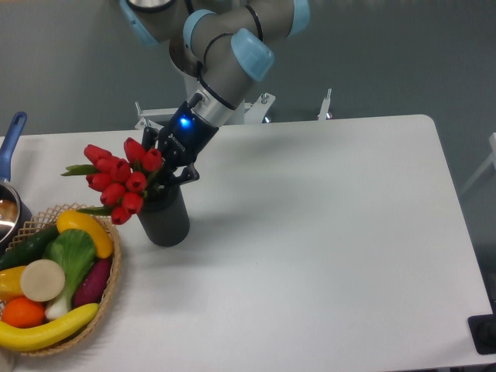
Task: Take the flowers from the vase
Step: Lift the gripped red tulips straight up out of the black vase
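Note:
The flowers, a bunch of red tulip buds with green leaves, lean out to the left from the mouth of the vase. The vase is a dark grey cylinder standing on the white table, tilted slightly left. My gripper comes down from the upper right and sits right at the vase mouth, at the base of the bunch where the stems are. Its dark fingers are around the stems; the stems there are hidden. Whether the fingers press on the stems cannot be made out.
A wicker basket with toy fruit and vegetables sits at the front left, close to the vase. A pot with a blue handle is at the left edge. The white table extends to the right.

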You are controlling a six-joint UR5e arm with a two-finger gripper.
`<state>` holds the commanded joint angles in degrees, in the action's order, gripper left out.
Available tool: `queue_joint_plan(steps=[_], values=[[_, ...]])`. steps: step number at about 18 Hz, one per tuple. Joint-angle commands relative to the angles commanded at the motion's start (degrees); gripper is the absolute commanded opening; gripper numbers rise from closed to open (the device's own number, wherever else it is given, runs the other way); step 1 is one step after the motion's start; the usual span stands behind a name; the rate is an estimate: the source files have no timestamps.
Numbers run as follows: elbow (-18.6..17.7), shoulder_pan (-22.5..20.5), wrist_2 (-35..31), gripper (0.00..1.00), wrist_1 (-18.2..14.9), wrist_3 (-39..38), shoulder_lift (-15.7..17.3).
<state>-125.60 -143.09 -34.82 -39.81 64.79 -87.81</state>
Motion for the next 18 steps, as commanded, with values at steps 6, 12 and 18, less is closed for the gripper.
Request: queue_joint_plan(steps=[6, 12, 18], values=[[2.19, -0.61, 2.21, 0.00, 0.00, -7.04, 2.29], [5.09, -1.23, 4.40, 0.00, -0.09, -12.14, 2.20], [7.03, -2.90, 6.43, 0.00, -0.17, -15.48, 2.29]])
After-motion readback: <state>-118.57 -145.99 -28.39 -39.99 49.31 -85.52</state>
